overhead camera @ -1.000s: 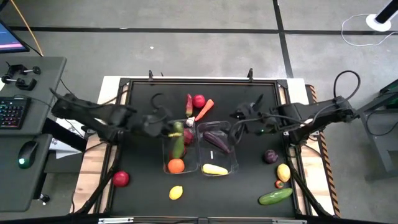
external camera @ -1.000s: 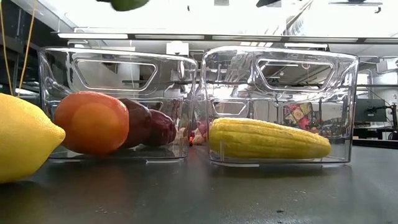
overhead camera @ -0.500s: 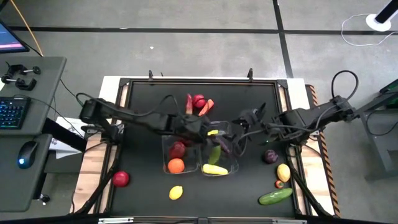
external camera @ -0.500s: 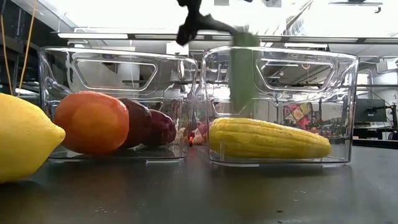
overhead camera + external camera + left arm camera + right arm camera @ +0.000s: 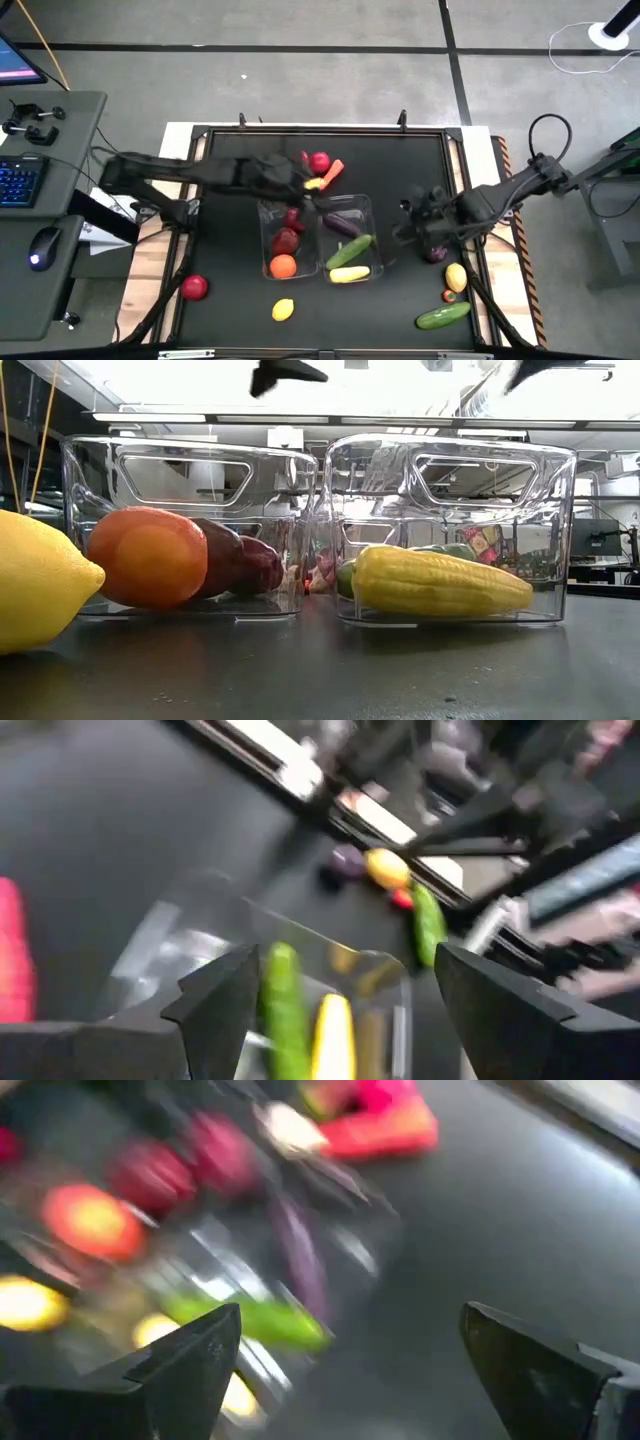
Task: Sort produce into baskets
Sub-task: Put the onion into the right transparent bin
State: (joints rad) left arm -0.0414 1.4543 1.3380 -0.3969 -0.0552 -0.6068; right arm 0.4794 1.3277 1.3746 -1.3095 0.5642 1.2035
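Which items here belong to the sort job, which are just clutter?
Job: two clear baskets; cucumber in the right basket; loose lemon, apple, cucumber.
Clutter: keyboard, mouse on the side desk.

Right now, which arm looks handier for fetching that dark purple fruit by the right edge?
Probably the right. Its claw hangs open just beside the purple fruit, on the right side of the table. The left claw, also open, sits at the far end of the bins, with the right bin between it and the fruit.
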